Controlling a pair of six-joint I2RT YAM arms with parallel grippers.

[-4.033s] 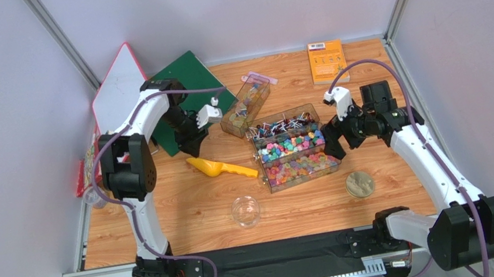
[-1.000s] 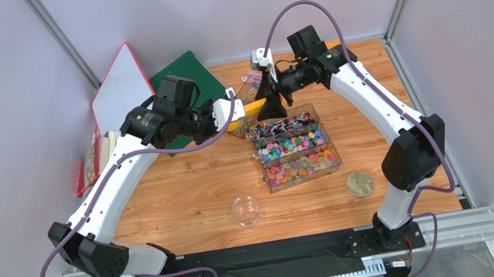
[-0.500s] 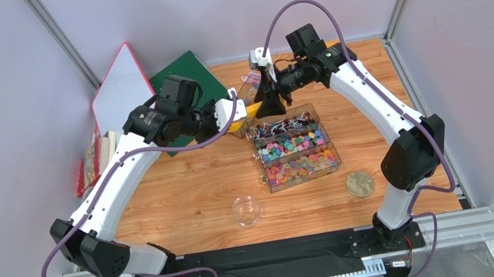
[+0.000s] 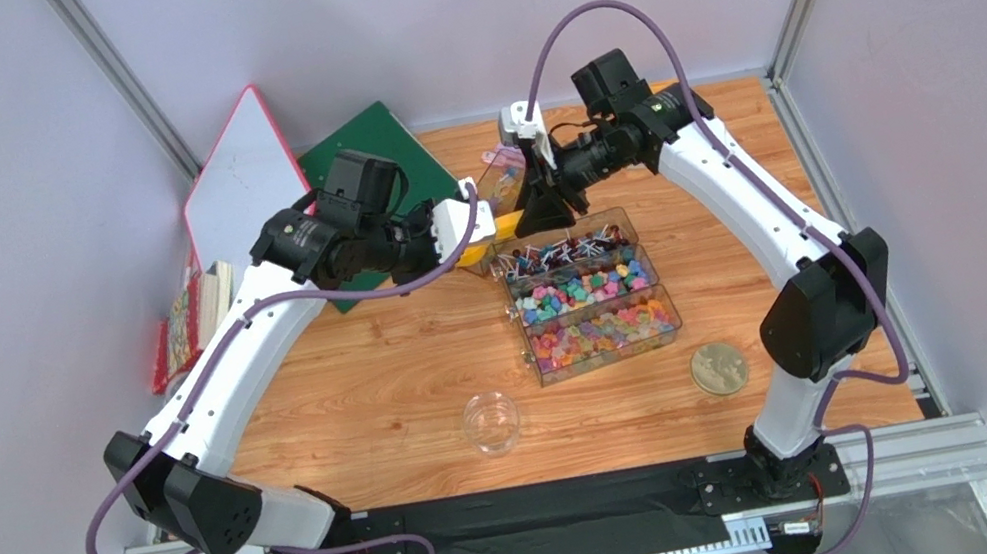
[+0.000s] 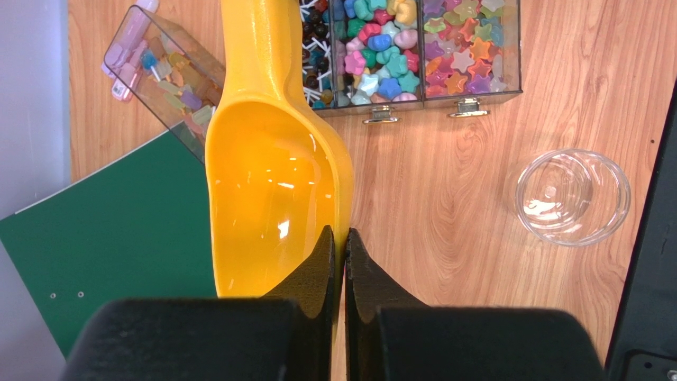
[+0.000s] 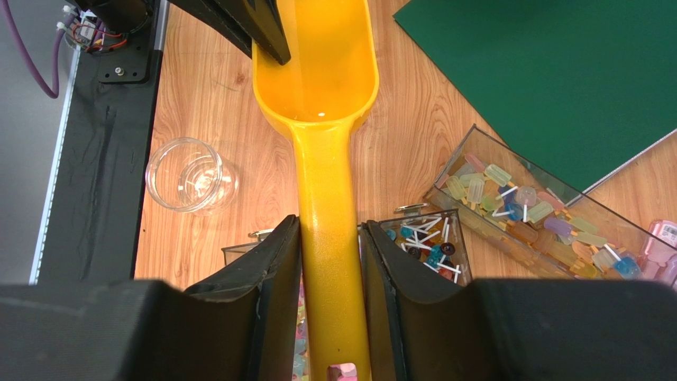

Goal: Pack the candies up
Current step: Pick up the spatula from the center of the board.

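Wood-grain laminate forms the worktop, set inside a pale-walled enclosure. We find the yellow scoop held above the surface between both arms, just beyond the far left corner of the clear compartment box. The left end effector is closed, pinching the thin rim of the scoop's bowl. The right end effector has a finger on each side of the handle, not yet gripping it. The candies lie in the box's compartments at mid-worktop. We see none in the scoop and none in the small clear jar nearer the arm bases. In our judgement the step in hand is a transfer of the scoop from left arm to right, with scooping not yet begun. The next move calls for the left end effector to let go of the rim only once the right hold is firm. The bowl can then go to a compartment. The scoop is glossy hard plastic with a deep rounded bowl and a long narrow handle, and that smooth surface could twist in a two-finger hold. The candies are tiny star and heart shapes in mixed brights. The box is rigid transparent plastic with small metal latches. The jar is round and transparent; glass or plastic, we cannot tell. A round gold lid lies flat, right of the jar.
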